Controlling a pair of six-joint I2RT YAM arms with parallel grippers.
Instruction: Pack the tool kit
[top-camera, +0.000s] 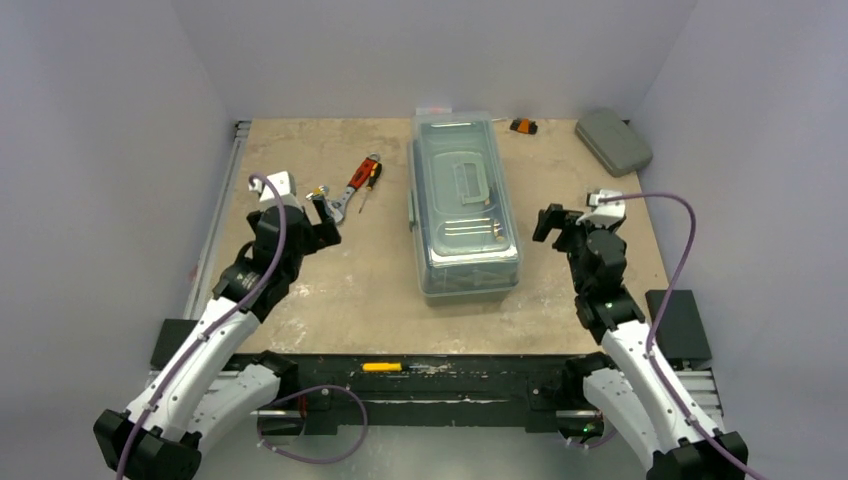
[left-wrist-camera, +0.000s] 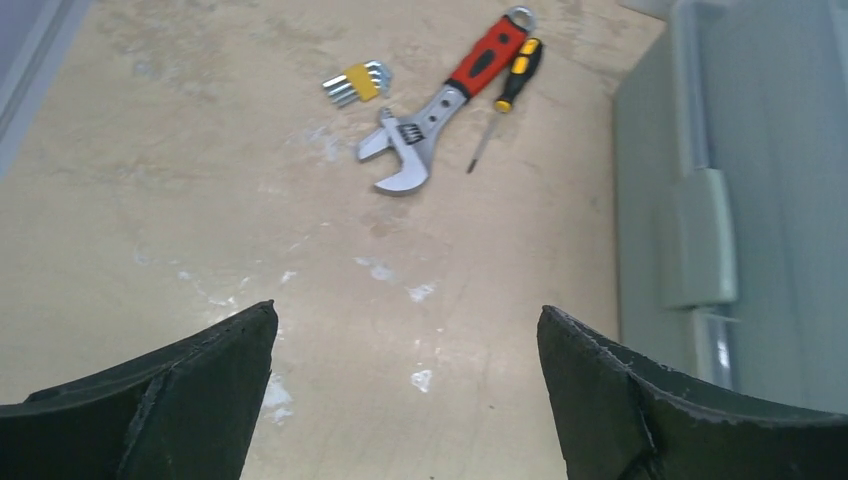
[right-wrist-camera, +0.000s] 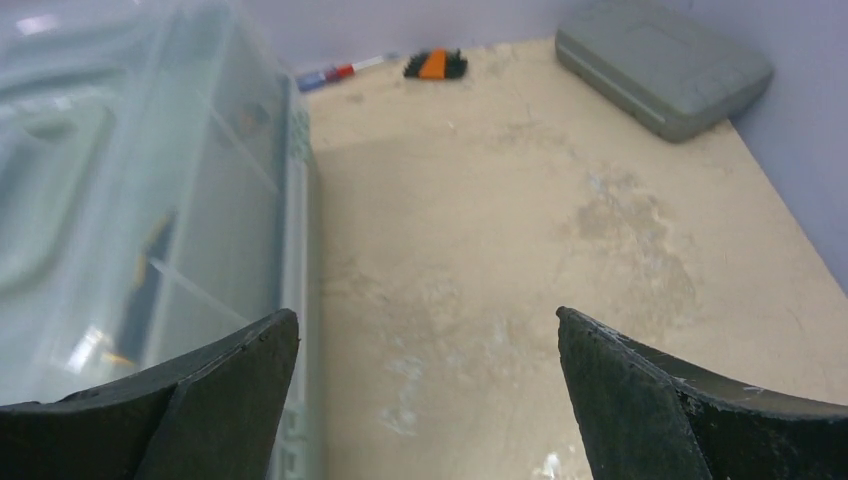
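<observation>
The sage-green toolbox (top-camera: 465, 205) lies in the middle of the table with its translucent lid shut and its handle flat. It also shows in the left wrist view (left-wrist-camera: 740, 180) and the right wrist view (right-wrist-camera: 130, 200). A red-handled adjustable wrench (top-camera: 353, 187) (left-wrist-camera: 440, 105), a yellow-and-black screwdriver (top-camera: 368, 186) (left-wrist-camera: 510, 90) and a yellow hex key set (top-camera: 318, 190) (left-wrist-camera: 357, 82) lie left of the box. My left gripper (top-camera: 325, 222) (left-wrist-camera: 407, 310) is open and empty, just short of these tools. My right gripper (top-camera: 555, 225) (right-wrist-camera: 426, 315) is open and empty beside the box's right side.
A flat grey case (top-camera: 613, 140) (right-wrist-camera: 660, 65) sits at the back right corner. An orange-and-black hex key holder (top-camera: 523, 126) (right-wrist-camera: 436, 64) and a small red-and-blue pen-like item (right-wrist-camera: 335, 74) lie behind the box. A yellow item (top-camera: 382, 367) rests on the near rail.
</observation>
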